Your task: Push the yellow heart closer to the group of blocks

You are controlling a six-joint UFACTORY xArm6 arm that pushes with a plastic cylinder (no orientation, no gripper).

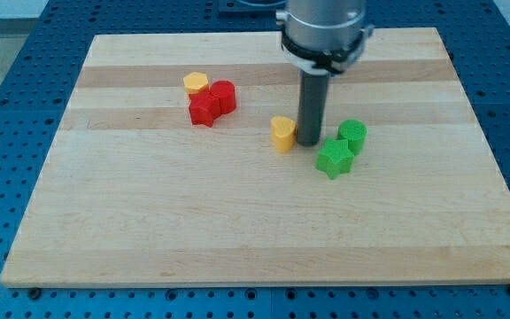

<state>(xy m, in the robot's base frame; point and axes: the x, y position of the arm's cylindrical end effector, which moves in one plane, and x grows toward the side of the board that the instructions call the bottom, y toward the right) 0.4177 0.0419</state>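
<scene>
Noted: bare rod tool, nothing to grasp, tip (309, 142) touching right side of yellow plastic heart (282, 134) mid wooden tabletop (237, 230), red-and-yellow cluster (209, 99) up-left, so leftward push judged suitable.

My tip (309, 143) stands on the desk (237, 230), just right of the yellow heart (282, 134), apparently touching. Green star (335, 158) and green cylinder (352, 135) sit right of it. Red star (204, 109), red cylinder (223, 96) and yellow hexagon (196, 83) cluster upper left.
</scene>
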